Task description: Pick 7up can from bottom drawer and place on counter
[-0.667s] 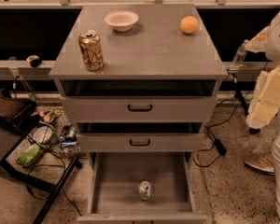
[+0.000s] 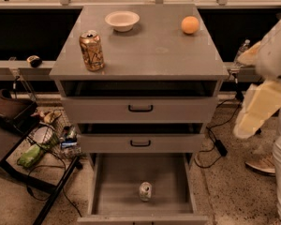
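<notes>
Hand (image 2: 247, 124), hanging right of the worktop (image 2: 154, 55), is smearing into a pale blur, its arm (image 2: 277, 55) running off the right edge, while the bottom drawer (image 2: 126, 177) is being cropped at its front by the lower edge and the 7up can (image 2: 145, 191) is showing markings too small to read.

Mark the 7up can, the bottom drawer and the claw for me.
7up can (image 2: 145, 191), camera view, its side.
Bottom drawer (image 2: 117, 182), camera view, bare floor.
Claw (image 2: 242, 127), camera view, pale tip right of the drawers.

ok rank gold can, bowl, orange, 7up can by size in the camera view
1. gold can
2. bowl, close
3. orange and 7up can, about alike
gripper: far right, beside the cabinet
</notes>
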Robot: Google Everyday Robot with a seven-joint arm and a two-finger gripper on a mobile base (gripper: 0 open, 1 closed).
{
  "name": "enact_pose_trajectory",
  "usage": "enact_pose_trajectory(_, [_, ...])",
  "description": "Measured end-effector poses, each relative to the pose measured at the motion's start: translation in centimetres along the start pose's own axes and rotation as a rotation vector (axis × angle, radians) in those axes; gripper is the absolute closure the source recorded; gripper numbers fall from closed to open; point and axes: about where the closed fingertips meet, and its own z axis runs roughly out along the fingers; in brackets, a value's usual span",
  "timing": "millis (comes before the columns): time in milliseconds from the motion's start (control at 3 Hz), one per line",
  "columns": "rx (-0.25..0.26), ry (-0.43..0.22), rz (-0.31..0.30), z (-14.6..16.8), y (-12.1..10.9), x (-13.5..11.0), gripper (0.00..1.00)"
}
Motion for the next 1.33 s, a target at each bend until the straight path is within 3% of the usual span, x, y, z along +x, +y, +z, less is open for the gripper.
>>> enact_pose_trajectory(333, [-0.047, -0.137, 0.063, 4.7, 4.3, -0.7, 0.0])
enact_pose_trajectory(667, [-0.134, -0.304, 0.101, 11.8, 9.1, -1.1, 0.0])
enact_pose_trajectory(1000, [-0.225, -0.515, 0.186, 19.9, 14.3, -1.2, 0.0])
enact_pose_trajectory(1333, [-0.179, -0.734, 0.284, 24.3, 14.7, -2.4, 0.0])
